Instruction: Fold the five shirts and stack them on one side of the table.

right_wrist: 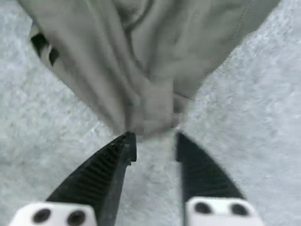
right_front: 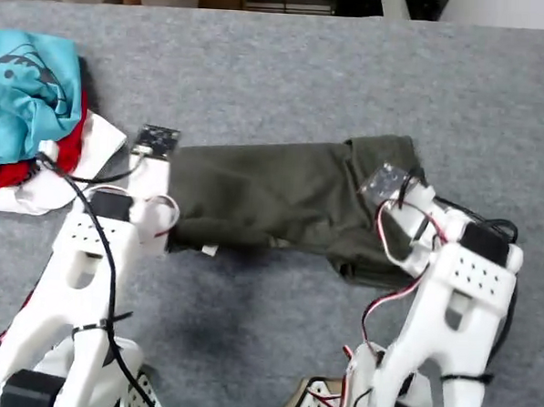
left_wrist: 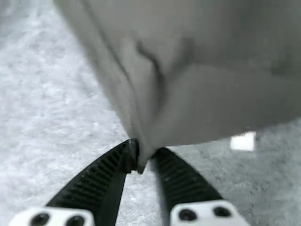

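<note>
Four shirts lie on the grey desk [right_front: 288,68], whose napped cover will drag on any cloth pulled across it. The largest of them, the olive shirt [right_front: 272,194], is stretched in a long band across the middle, already doubled lengthwise, with one end bunched and rumpled near the right arm. It looks light and thoroughly limp, so it will sag between any two holds and give no stiffness of its own. I judge the best holds to be at the two ends of the band, on hems or doubled edges, where the layers stay together.

Off to the side, by the left arm, the other three sit in a loose heap: a teal shirt [right_front: 27,81] on top, a white shirt [right_front: 35,191] at the bottom and a red shirt [right_front: 70,147] squeezed between them. None of them looks folded. The heap lies just beside the left arm's link and cables and may snag if the arm swings that way. It also takes up the side where a stack might go.

The right gripper [right_wrist: 153,141] is open at a thick gather of olive cloth, the creases running in toward its tips. The left gripper [left_wrist: 143,160] is pinched together on a thin edge at the opposite end. A small white tag [left_wrist: 243,141] pokes out from the near edge.
</note>
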Tool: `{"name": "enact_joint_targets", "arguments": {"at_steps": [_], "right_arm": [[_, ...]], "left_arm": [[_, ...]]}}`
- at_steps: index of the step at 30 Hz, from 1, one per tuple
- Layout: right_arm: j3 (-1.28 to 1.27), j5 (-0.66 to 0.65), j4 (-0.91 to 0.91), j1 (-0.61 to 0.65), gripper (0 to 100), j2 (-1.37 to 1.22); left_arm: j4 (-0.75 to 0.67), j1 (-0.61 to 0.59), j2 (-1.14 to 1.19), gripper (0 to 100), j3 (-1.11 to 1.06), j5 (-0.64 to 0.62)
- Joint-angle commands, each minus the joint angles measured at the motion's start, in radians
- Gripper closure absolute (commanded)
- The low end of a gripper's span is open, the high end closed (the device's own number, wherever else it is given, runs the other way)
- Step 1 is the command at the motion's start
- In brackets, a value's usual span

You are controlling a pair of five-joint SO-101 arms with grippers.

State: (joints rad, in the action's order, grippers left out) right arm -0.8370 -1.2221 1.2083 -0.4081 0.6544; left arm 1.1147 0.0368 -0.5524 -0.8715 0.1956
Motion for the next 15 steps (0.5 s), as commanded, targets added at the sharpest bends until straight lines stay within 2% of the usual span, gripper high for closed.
{"name": "enact_joint_targets", "arguments": {"at_steps": [1,5,9,12,15], "right_arm": [[0.013,-0.063,0.075,-0.022,75.3,0.127],[0.076,-0.012,0.098,-0.002,78.4,0.173],[0.125,0.121,0.072,0.140,99.5,0.056],[0.179,0.236,-0.002,0.213,96.3,-0.116],[0.266,0.313,-0.044,0.232,98.8,-0.305]], "left_arm": [[0.057,-0.094,-0.028,84,0.097,0.008],[0.149,-0.138,-0.028,84,0.245,0.037],[0.123,-0.118,-0.012,99,0.364,-0.110],[0.086,-0.083,0.027,96,0.408,-0.219],[0.046,-0.041,0.108,98,0.425,-0.282]]}}
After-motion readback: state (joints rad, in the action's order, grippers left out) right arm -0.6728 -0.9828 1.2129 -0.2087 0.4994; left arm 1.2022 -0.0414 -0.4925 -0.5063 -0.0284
